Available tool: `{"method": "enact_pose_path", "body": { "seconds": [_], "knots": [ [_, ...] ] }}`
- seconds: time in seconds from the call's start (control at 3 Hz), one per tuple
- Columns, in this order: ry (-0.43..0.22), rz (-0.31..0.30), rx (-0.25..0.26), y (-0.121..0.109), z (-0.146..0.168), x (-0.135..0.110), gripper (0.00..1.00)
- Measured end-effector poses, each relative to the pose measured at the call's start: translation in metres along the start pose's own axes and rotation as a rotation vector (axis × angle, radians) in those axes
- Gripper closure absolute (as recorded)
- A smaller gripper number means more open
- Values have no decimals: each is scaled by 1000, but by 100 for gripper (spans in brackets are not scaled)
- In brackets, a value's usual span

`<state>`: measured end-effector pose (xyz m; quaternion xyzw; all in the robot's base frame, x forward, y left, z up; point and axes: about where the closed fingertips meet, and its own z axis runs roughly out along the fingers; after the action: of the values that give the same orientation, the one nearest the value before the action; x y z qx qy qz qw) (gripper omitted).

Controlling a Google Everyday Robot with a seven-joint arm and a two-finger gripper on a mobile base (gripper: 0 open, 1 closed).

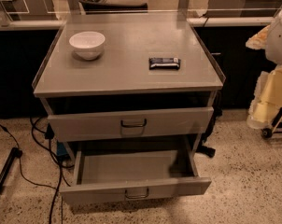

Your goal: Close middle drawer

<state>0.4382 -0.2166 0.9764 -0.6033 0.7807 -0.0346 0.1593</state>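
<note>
The grey metal cabinet (127,76) stands in the middle of the camera view. The middle drawer (136,186) is pulled far out and looks empty inside. It has a low front panel with a small dark wire handle (137,193). Above it, the taller-fronted top drawer (131,123) stands slightly out, with a dark gap under the cabinet top. The lowest drawer is hidden below the open middle drawer. My gripper is in view. A white rounded shape (280,34) at the right edge is part of it.
A white bowl (87,44) and a dark wrapped snack bar (164,63) lie on the cabinet top. Black cables (38,139) run over the speckled floor at the left. A wheeled cart stands at the right.
</note>
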Motion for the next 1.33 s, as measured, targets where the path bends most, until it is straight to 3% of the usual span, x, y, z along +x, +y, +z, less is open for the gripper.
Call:
{"method": "enact_pose_path", "body": {
  "seconds": [0.33, 0.67, 1.0, 1.33],
  "knots": [
    [0, 0, 0, 0, 0, 0, 0],
    [0, 0, 0, 0, 0, 0, 10],
    [-9, 8, 12, 4, 9, 5, 34],
    [-37, 34, 24, 23, 44, 8, 65]
  ]
}}
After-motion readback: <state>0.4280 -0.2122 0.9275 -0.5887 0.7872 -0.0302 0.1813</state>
